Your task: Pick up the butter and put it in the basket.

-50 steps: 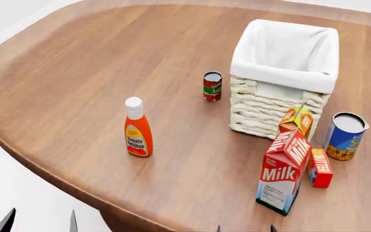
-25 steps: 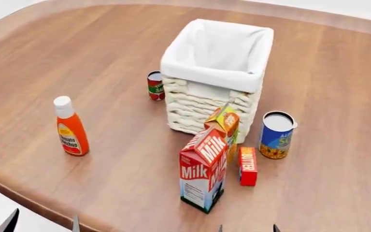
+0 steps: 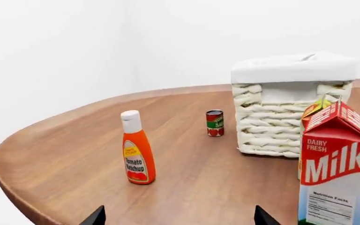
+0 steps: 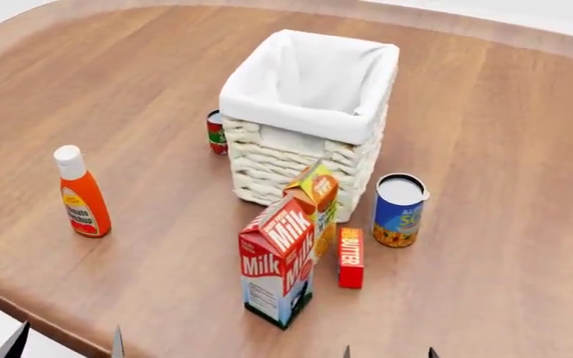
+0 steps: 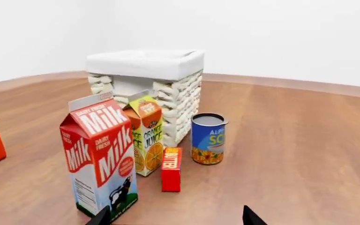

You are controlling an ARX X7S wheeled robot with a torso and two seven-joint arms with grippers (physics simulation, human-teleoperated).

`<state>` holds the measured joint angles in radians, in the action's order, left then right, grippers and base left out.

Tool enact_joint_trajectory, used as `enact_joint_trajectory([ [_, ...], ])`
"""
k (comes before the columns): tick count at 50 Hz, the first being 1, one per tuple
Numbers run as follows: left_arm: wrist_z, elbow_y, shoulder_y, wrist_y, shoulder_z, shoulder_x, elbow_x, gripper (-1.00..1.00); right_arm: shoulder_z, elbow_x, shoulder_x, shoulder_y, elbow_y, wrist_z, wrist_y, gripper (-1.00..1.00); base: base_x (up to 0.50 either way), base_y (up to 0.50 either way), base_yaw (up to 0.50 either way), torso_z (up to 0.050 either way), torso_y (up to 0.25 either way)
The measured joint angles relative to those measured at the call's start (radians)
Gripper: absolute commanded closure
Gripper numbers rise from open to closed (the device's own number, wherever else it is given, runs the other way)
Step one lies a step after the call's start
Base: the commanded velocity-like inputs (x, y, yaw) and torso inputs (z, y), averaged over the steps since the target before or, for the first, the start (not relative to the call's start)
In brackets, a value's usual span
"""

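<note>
The butter [image 5: 171, 168] stands on the desk [image 5: 292, 140] just ahead of the right pincer [image 5: 175, 216], between the milk carton [image 5: 99, 154] and a blue can [image 5: 208, 138]. The basket [image 5: 146, 89] is farther ahead. Both pincers are spread, holding nothing; the left pincer [image 3: 177, 216] is well apart from the butter.

Head camera's swung round again: the big cream wicker basket with white liner [image 4: 307, 119] and the slim red butter box [image 4: 351, 257] now sit mid-view, further from the picture's right edge than before.

Head high; wrists low, tableward.
</note>
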<state>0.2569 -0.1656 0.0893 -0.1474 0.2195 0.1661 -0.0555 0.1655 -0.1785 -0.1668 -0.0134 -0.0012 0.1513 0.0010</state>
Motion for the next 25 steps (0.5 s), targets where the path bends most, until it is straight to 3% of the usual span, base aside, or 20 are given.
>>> enact_joint_trajectory([
  [6, 0.003, 0.007, 0.0, 0.003, 0.005, 0.003, -0.005, -1.0, 0.0, -0.005, -0.004, 0.003, -0.004, 0.006, -0.008, -1.0, 0.17, -0.45, 0.0, 0.0, 0.0],
  [14, 0.006, 0.018, -0.001, 0.011, 0.01, 0.004, -0.013, -1.0, -0.003, -0.007, -0.01, 0.008, -0.013, 0.022, -0.014, -1.0, 0.0, 0.0, 0.0, 0.0, 0.0],
  [25, 0.013, 0.143, 0.001, 0.141, -0.019, 0.018, -0.09, -1.0, 0.007, -0.007, -0.02, 0.013, -0.026, 0.033, -0.006, -1.0, 0.45, 0.17, 0.0, 0.0, 0.0],
])
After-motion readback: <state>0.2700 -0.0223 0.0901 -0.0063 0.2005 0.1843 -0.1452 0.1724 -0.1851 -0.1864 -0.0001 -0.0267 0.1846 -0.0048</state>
